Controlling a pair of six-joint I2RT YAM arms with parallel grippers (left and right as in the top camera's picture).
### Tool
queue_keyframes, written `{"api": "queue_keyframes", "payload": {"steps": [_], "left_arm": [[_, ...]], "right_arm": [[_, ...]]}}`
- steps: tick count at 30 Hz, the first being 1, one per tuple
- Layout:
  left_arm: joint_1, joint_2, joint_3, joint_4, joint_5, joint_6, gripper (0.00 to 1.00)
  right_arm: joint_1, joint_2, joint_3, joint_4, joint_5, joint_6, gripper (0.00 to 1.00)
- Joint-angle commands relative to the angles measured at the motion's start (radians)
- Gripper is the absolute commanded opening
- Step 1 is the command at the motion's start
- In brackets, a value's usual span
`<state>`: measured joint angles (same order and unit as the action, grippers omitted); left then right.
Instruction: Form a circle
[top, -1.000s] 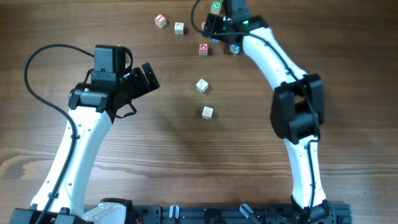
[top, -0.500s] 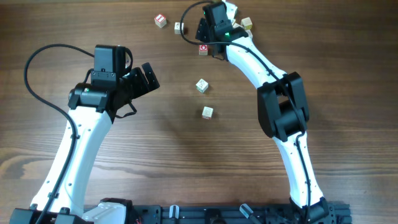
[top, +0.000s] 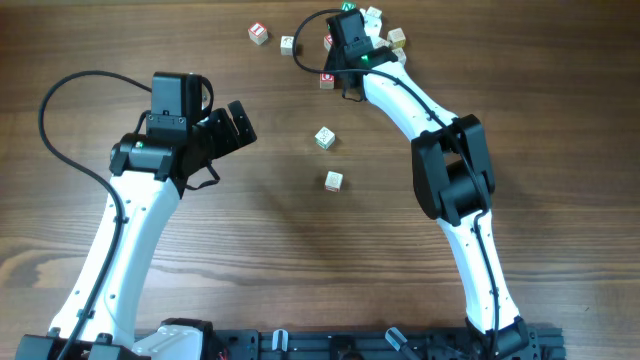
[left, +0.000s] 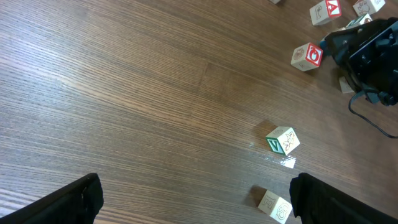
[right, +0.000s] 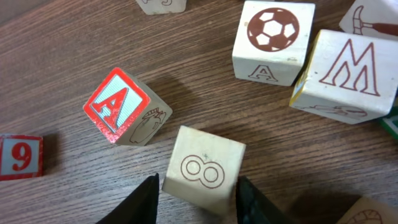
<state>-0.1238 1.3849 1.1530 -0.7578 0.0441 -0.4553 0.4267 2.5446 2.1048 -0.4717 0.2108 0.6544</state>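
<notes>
three pale wooden cubes are forming the circle (right: 323, 59), a tight cluster whose members are touching one another. it is lying at about 1 o'clock from the right hand (right: 199, 200) in the right wrist view, and near the 12 o'clock edge of the surface (top: 300, 250) in the overhead view. the right hand is pinching a separate cube with a double loop mark (right: 205, 167), its fingers (right: 146, 202) pressing one on each side, as far as this view is showing. the left hand (left: 196, 202) is hanging spread wide over bare wood, holding nothing. i am judging that these cubes are light, stiff and not fragile, but their smooth faces are probably slipping easily, and a small push is enough for scattering the cluster. so the good hold is going on two opposite flat faces, near the middle, not on corners. the looped cube is sitting a little turned against the fingers, so it is perhaps twisting under pressure. a red a cube (right: 127, 109) is lying at 10 o'clock from it, apart.
</notes>
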Motion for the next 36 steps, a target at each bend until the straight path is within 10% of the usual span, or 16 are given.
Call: {"api": "queue_keyframes", "payload": {"steps": [1,13,28,36], "left_arm": [[0.005,0.006,0.006,0.002,0.008,-0.009,1.00],[0.005,0.006,0.006,0.002,0.008,-0.009,1.00],[0.005,0.006,0.006,0.002,0.008,-0.009,1.00],[0.005,0.006,0.006,0.002,0.008,-0.009,1.00]], "right_arm": [[-0.014,0.018,0.019,-0.010,0.013,-0.001,0.38],[-0.022,-0.146,0.019,-0.120,0.013,-0.130,0.34],[-0.026,-0.415,-0.013,-0.756,-0.220,-0.404,0.34],[-0.026,-0.414,-0.223,-0.647,-0.221,-0.434,0.38]]}}
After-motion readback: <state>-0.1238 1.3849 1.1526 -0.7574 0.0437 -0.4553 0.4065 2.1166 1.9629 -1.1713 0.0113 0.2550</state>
